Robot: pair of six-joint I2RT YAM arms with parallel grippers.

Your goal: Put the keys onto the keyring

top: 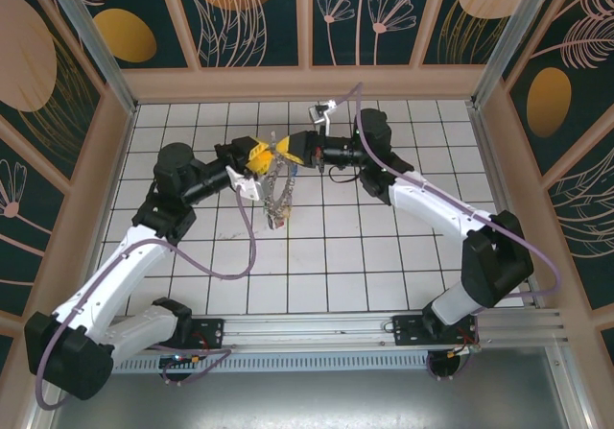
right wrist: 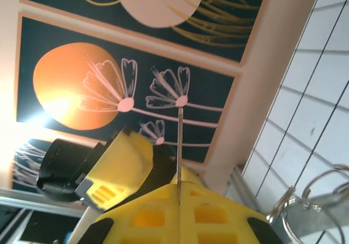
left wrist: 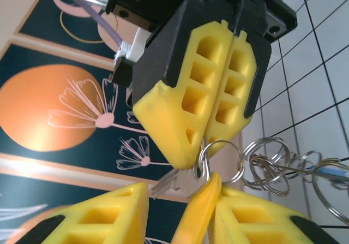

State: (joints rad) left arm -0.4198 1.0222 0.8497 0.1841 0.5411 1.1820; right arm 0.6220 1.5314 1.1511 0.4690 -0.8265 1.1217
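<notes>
**Position.** Both arms are meeting above the middle of the white tiled table (top: 403, 256). The left gripper (top: 263, 160) is reaching in from the left and the right gripper (top: 288, 148) from the right, with their tips just beside each other.

**Right gripper.** Its yellow fingers (left wrist: 218, 80) are pressing together along their whole length. They are clamping a key (right wrist: 179, 140) — a flat silver one, seen edge-on, that is rising straight out of the seam between the pads in the right wrist view. In the left wrist view a small silver ring (left wrist: 203, 159) is sitting right at those closed tips.

**Left gripper.** Its jaws are standing apart. In the left wrist view a dark space is showing between them. The silver key's blade is pointing away from the right gripper, and the small silver ring is passing by the base of the blade. The key is not being squeezed by these jaws.

**Remaining items.** A chain of linked rings (left wrist: 267, 162) is trailing away to the right of the fingertips, with a blue-headed key (left wrist: 327, 170) among them (blurred). In the top view the chain is hanging down from the meeting point toward the tiles — whether its lower end is touching the table cannot be told.
</notes>
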